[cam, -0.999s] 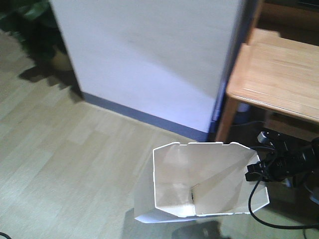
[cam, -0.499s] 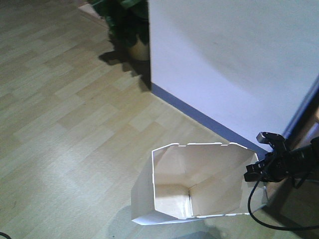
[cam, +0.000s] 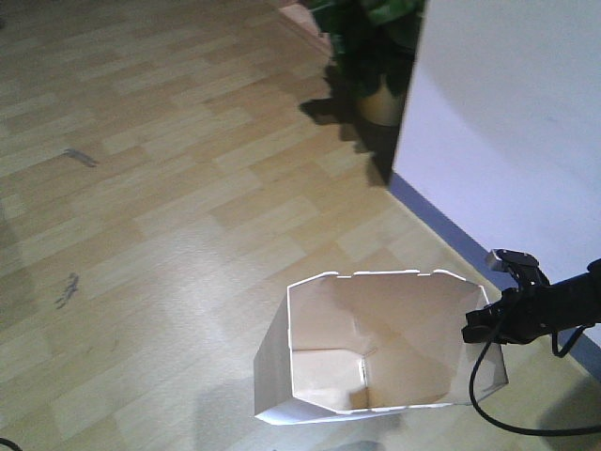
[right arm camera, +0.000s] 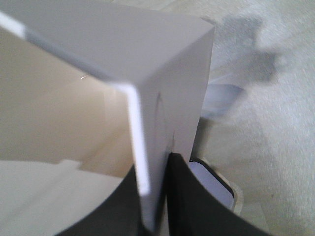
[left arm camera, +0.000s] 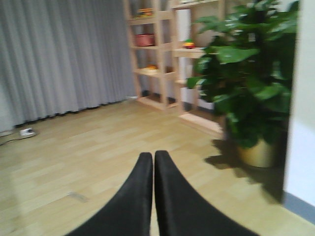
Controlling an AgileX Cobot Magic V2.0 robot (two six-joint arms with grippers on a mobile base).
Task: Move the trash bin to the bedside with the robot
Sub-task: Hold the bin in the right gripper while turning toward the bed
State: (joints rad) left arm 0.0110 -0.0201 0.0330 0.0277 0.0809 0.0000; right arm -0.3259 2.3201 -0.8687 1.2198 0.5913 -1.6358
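Note:
The white trash bin [cam: 376, 348] stands low in the front view, mouth up, cream inside. My right gripper [cam: 481, 326] on its slim black arm is shut on the bin's right rim. In the right wrist view the thin white wall [right arm camera: 147, 147] is pinched between the two black fingers [right arm camera: 197, 201]. My left gripper [left arm camera: 153, 157] is shut and empty, its black fingers pressed together above the wooden floor. The bed is out of view.
A white wall [cam: 507, 122] with a blue-grey skirting runs along the right. A potted plant [cam: 376, 56] stands at its corner, also in the left wrist view [left arm camera: 246, 98]. Wooden shelves [left arm camera: 162, 49] and grey curtains [left arm camera: 64, 54] are far off. Light wooden floor [cam: 141, 188].
The view has swung left: the wooden desk has left the frame, the wall and plant have slid right. The bin stays in the same place in the view, held by the right gripper.

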